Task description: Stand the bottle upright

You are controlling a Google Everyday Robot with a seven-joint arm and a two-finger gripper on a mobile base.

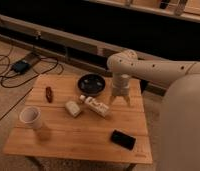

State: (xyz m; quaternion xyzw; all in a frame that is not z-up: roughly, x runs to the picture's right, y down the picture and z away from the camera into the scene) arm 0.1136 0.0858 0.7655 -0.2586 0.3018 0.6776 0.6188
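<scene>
The bottle (pixel 96 106) lies on its side near the middle of the wooden table (pixel 78 137), its white cap toward the upper left and its pale label facing up. My gripper (pixel 120 102) hangs from the white arm just right of the bottle's far end, pointing down at the tabletop. Its two fingers stand apart with nothing between them, so it is open. A small gap shows between the gripper and the bottle.
A dark round bowl (pixel 91 84) sits behind the bottle. A cream block (pixel 72 108) lies just left of it. A white paper cup (pixel 32 119) stands front left, a reddish-brown object (pixel 49 94) at the left, a black flat item (pixel 123 139) front right. Cables run across the floor at left.
</scene>
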